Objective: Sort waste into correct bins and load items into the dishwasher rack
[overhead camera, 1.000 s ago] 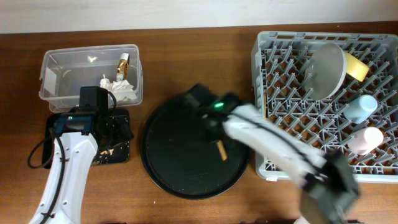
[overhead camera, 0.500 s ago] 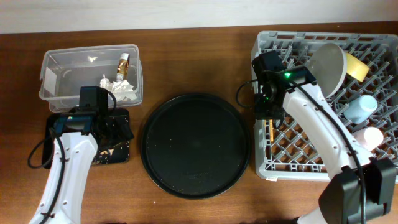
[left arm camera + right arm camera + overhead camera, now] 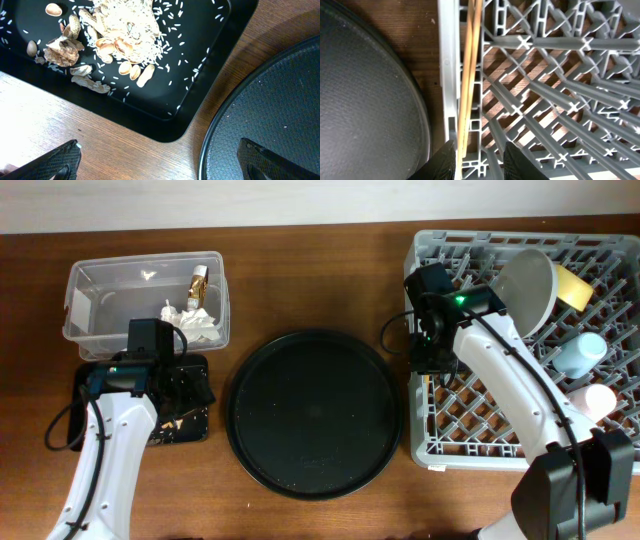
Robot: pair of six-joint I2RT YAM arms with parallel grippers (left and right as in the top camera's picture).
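The thin wooden chopsticks point(image 3: 470, 75) lie along the inside of the left wall of the grey dishwasher rack point(image 3: 520, 452). My right gripper point(image 3: 425, 362) hovers over them with its jaws slightly parted; the chopsticks sit close to its left finger point(image 3: 445, 161), and its hold is not clear. The plate point(image 3: 525, 290), yellow bowl point(image 3: 572, 288), blue cup point(image 3: 580, 352) and pink cup point(image 3: 590, 405) are in the rack. My left gripper point(image 3: 165, 165) is open and empty above the wood beside the black rectangular tray point(image 3: 210, 65), which holds food scraps point(image 3: 120, 30).
The clear tub point(image 3: 90, 290) at the back left holds tissue wads point(image 3: 195, 322) and the wrapper piece point(image 3: 197, 282). The large round black tray point(image 3: 315, 412) lies between the two arms, and its rim shows in the left wrist view point(image 3: 210, 145).
My right arm swung from over the round tray to the rack's left edge with a chopstick, then held still. The left arm has not moved.
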